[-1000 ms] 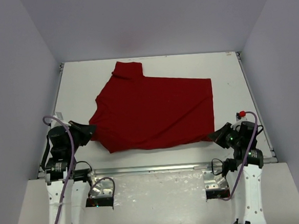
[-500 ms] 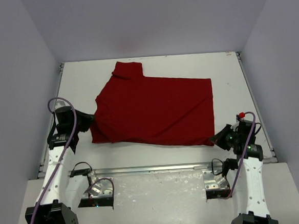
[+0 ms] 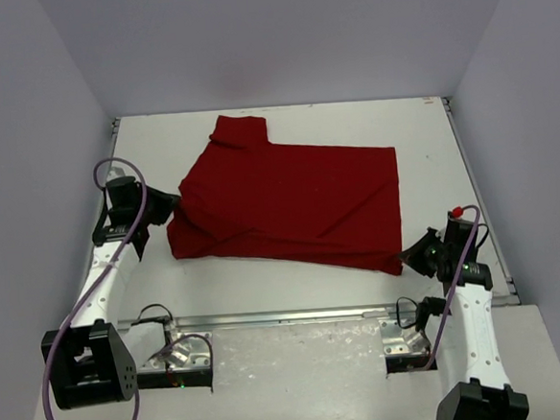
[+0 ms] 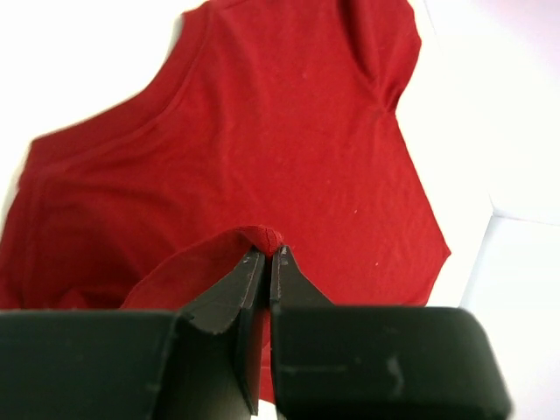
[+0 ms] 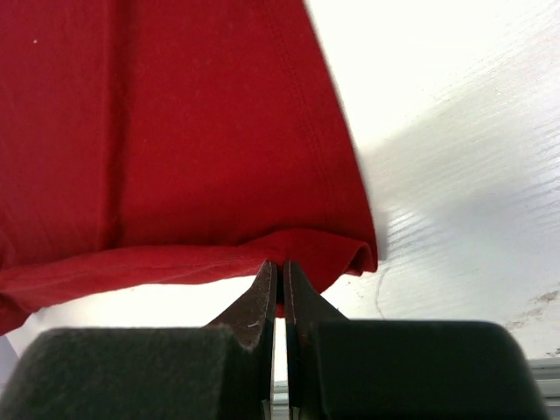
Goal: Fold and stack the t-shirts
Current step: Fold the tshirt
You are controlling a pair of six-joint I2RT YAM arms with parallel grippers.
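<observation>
dark red cloth, the t-shirt [image 3: 289, 204], is seen from the top external view spread across the middle of the white table [image 3: 351, 119], with one sleeve pointing toward the far edge and the near-left part doubled over on itself. the left gripper [image 3: 171, 206] is set at the t-shirt's left edge and the right gripper [image 3: 405, 257] at its near-right corner; both are in contact with the cloth.

in the left wrist view, the jaws of the left gripper [image 4: 265, 255] are pressed together on a small fold of the red fabric, which is held raised above the rest of the garment. the body and a sleeve are laid out beyond it on the table.

in the right wrist view, the jaws of the right gripper [image 5: 280, 267] are likewise pinched on the hemmed corner of the t-shirt. the stitched hem is seen running away from the pinch, and bare white table is shown to the right.
</observation>
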